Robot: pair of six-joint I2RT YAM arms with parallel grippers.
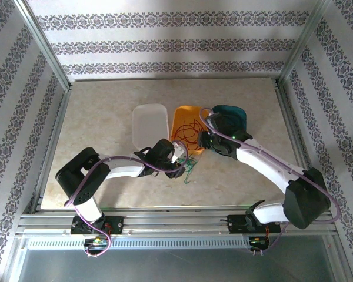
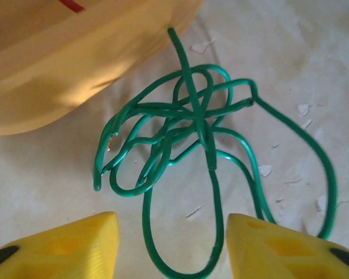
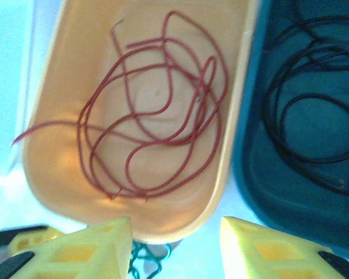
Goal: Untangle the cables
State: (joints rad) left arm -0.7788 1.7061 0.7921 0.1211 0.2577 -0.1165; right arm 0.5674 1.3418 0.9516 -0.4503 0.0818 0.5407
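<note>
Beige marbled surface is being enclosed on three sides by walls of striped patterned wallpaper and an aluminium frame. Bare room is lying open along its far and left edges, while the middle is being occupied by three plastic trays set side by side. The white oblong tray is seen with nothing in it. The orange-yellow tray is being filled by a thin red cable lying in loose overlapping loops. The teal tray is being occupied by a thin dark cable, likewise coiled. A thin green cable is lying knotted on the surface just beside the orange-yellow tray's near wall, its long loops being straddled by the left end effector, whose yellow fingers are being held apart without gripping it. The right end effector is being held over the orange-yellow tray's near rim, its fingers apart with nothing gripped.
</note>
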